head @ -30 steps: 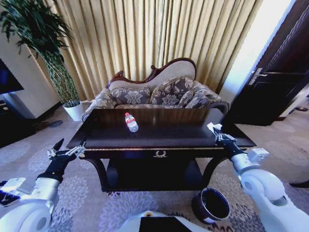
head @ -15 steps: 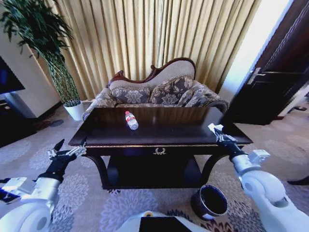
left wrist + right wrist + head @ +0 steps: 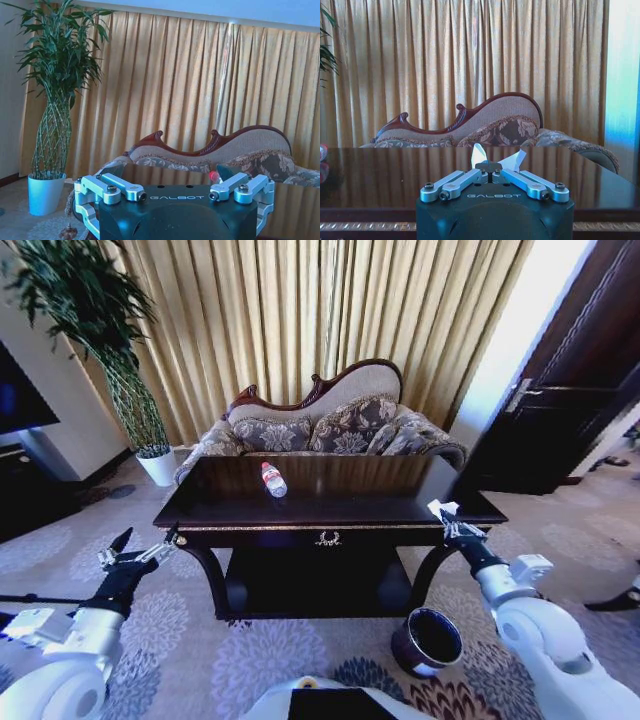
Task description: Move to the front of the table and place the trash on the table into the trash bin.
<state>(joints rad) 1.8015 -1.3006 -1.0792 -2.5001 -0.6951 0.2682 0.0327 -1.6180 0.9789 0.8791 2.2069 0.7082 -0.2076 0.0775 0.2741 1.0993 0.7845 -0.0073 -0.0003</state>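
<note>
A potted plant point(image 3: 110, 350) in a white pot stands on the floor well off the bench's left end, in front of gold curtains point(image 3: 330, 320). The left gripper point(image 3: 140, 555) hangs in the air just off the front-left corner of the bench point(image 3: 330, 508), its jaws spread wide with nothing between them; the left wrist view shows the same gripper point(image 3: 175, 192) with its two finger pairs far apart. On the dark glossy top, the trash in sight is a clear water bottle point(image 3: 273, 480) with a red and white label, lying on its side left of centre, nearer the back edge than the front. A gold emblem sits at the middle of the front edge, with a lower shelf beneath. Behind the back edge stands a patterned sofa point(image 3: 320, 425) with a carved wooden frame. The right gripper point(image 3: 447, 523) is at the front-right corner, jaws closed on a scrap of crumpled white paper point(image 3: 440, 508); in the right wrist view the fingertips meet, and the white paper point(image 3: 479, 152) sticks out past them over the bench top. The trash bin point(image 3: 427, 640), dark and round with its mouth open upward, stands on the carpet below the front-right corner, beside the right arm.
</note>
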